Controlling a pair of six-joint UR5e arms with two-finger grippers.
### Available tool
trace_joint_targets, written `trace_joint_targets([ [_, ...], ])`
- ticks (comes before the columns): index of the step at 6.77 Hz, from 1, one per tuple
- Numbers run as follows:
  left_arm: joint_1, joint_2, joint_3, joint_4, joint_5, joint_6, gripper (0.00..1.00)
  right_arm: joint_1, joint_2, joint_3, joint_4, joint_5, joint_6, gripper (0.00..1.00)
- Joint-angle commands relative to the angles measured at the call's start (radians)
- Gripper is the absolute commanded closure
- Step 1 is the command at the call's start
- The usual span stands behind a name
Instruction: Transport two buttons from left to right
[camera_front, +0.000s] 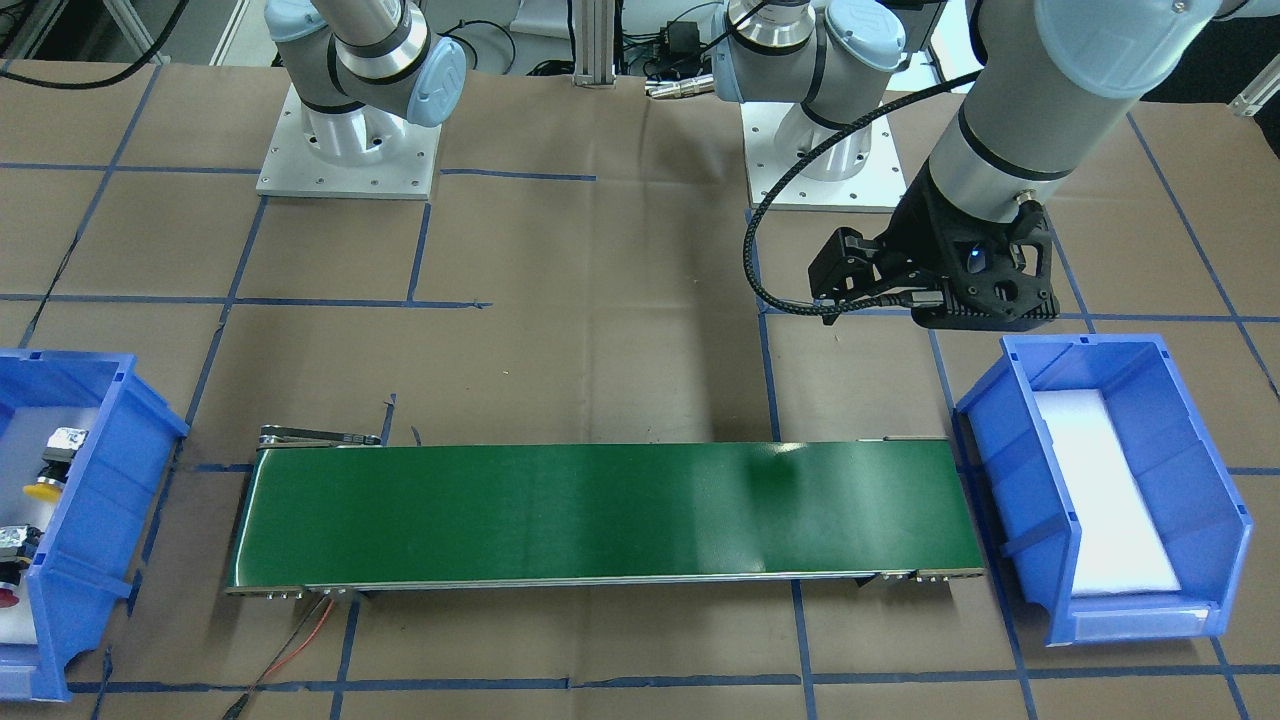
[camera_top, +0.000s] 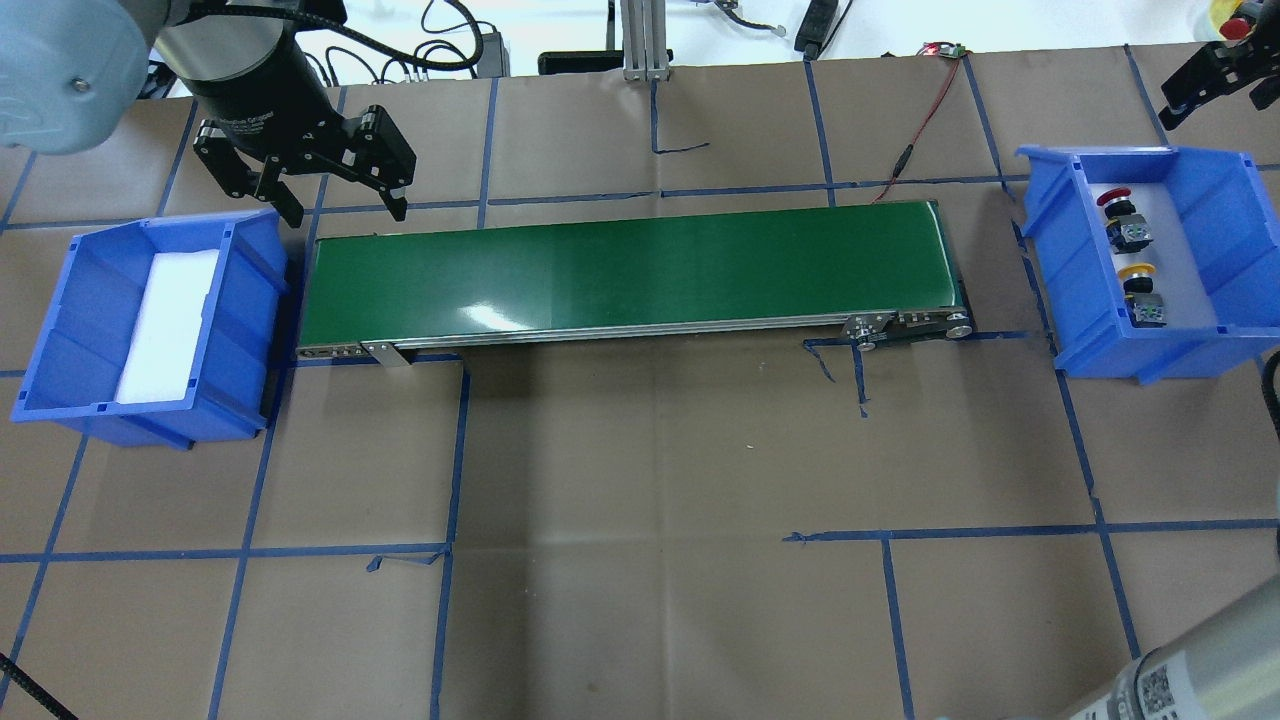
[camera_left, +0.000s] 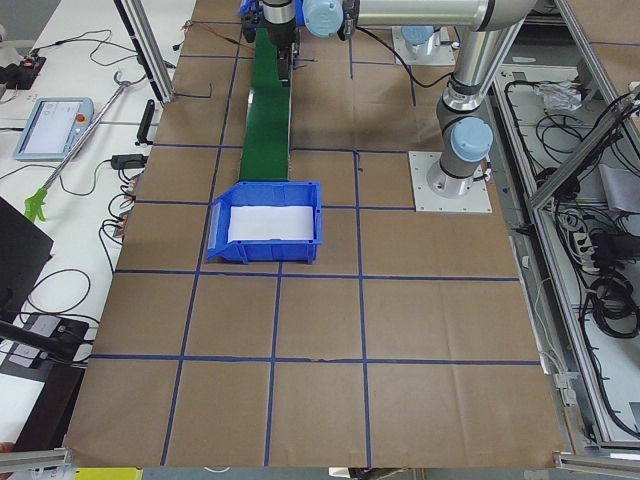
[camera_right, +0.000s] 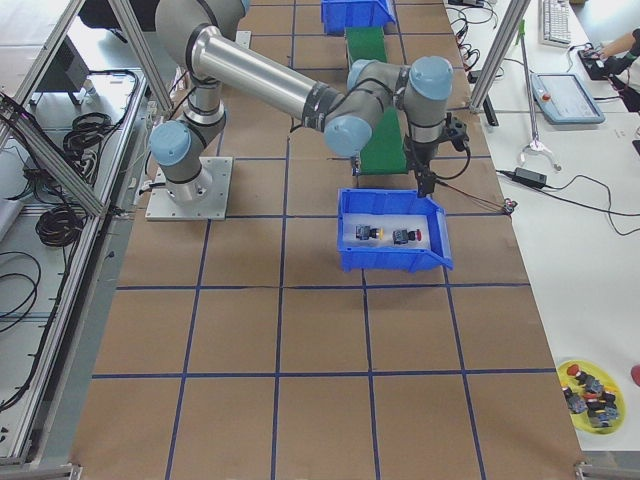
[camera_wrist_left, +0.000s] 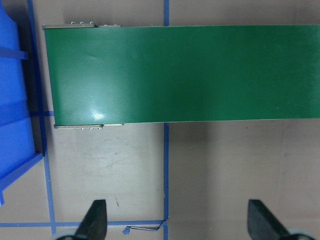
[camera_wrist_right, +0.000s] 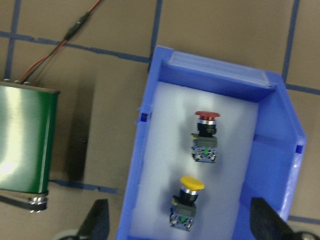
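Both buttons lie in the blue bin (camera_top: 1215, 335) at the right end of the table. The red-capped button (camera_top: 1118, 205) is the farther one and the yellow-capped button (camera_top: 1140, 280) the nearer; the right wrist view shows the red button (camera_wrist_right: 206, 135) and the yellow button (camera_wrist_right: 189, 200) on white foam. My right gripper (camera_top: 1215, 95) hangs open above the bin's middle, its fingers (camera_wrist_right: 97, 222) wide apart and holding nothing. My left gripper (camera_top: 342, 205) is open and empty over the left part of the green conveyor (camera_top: 620, 270).
A second blue bin (camera_top: 60, 330) with only white foam stands at the conveyor's left end. A red-and-black cable (camera_top: 915, 130) runs from the conveyor's far right corner. A tray of spare buttons (camera_right: 590, 388) sits off the table.
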Motion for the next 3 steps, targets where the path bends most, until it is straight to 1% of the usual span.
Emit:
trace_joint_targets([
  [1, 0.000, 0.000, 0.000, 0.000, 0.000, 0.000, 0.00, 0.162, -0.164, 0.047, 0.221, -0.005, 0.404, 0.00],
  [2, 0.000, 0.000, 0.000, 0.000, 0.000, 0.000, 0.00, 0.287, -0.209, 0.054, 0.303, -0.008, 0.556, 0.00],
  [3, 0.000, 0.000, 0.000, 0.000, 0.000, -0.002, 0.00, 0.416, -0.247, 0.058, 0.319, -0.010, 0.716, 0.00],
])
